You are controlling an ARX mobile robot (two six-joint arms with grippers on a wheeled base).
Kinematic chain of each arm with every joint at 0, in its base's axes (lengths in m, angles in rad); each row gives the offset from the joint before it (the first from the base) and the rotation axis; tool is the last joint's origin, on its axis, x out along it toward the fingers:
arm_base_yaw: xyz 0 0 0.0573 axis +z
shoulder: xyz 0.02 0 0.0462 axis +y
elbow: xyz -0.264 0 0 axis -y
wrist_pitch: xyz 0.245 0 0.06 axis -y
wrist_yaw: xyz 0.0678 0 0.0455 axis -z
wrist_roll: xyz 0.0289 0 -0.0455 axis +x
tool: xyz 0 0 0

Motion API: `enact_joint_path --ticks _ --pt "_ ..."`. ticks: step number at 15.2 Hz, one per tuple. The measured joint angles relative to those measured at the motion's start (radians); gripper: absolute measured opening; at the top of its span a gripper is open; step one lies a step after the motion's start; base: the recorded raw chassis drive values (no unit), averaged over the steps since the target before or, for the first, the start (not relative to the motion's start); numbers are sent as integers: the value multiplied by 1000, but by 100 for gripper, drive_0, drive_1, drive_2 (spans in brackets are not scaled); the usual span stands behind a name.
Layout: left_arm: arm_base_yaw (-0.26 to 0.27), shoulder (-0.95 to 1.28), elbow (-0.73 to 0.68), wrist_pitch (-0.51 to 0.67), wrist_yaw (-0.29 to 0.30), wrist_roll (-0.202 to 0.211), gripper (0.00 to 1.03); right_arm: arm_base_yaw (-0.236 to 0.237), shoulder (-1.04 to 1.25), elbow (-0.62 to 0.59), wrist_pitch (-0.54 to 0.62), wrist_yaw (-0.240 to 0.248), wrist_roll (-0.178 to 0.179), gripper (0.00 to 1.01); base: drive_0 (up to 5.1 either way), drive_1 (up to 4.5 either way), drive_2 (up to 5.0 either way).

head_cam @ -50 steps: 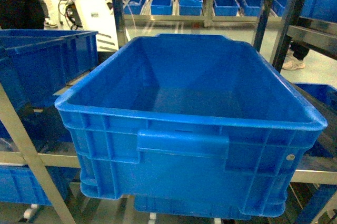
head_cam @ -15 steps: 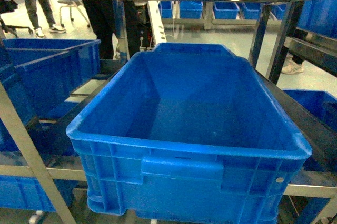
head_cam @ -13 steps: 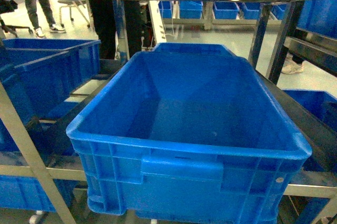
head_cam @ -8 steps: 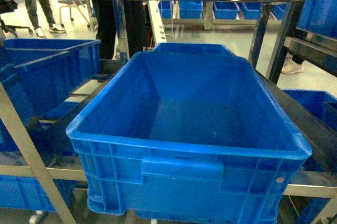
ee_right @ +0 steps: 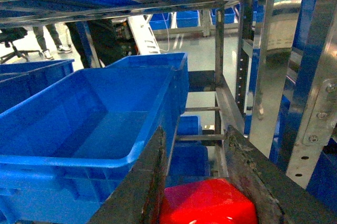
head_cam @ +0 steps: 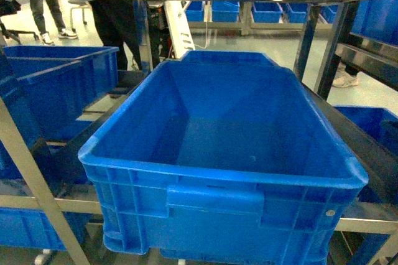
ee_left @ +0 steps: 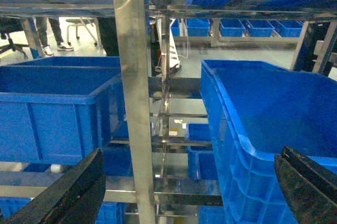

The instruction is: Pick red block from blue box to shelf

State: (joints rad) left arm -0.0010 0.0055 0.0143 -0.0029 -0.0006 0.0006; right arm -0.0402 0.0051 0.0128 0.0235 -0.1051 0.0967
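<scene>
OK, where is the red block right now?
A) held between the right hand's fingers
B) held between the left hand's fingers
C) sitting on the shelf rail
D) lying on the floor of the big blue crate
A: the right wrist view shows the red block clamped between the right hand's two dark fingers, while the big blue crate is bare inside and the left hand is spread wide with nothing in it.

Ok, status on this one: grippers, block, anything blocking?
Right gripper shut on red block. Left gripper open, empty, facing a shelf post. Big blue crate on the shelf dead ahead, nothing inside it.
</scene>
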Motion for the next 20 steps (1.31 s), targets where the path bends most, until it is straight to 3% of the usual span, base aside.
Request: enact_joint_path --ticks 20 --pt "0 0 0 0 0 0 98 0 0 0 0 0 0 28 0 0 0"
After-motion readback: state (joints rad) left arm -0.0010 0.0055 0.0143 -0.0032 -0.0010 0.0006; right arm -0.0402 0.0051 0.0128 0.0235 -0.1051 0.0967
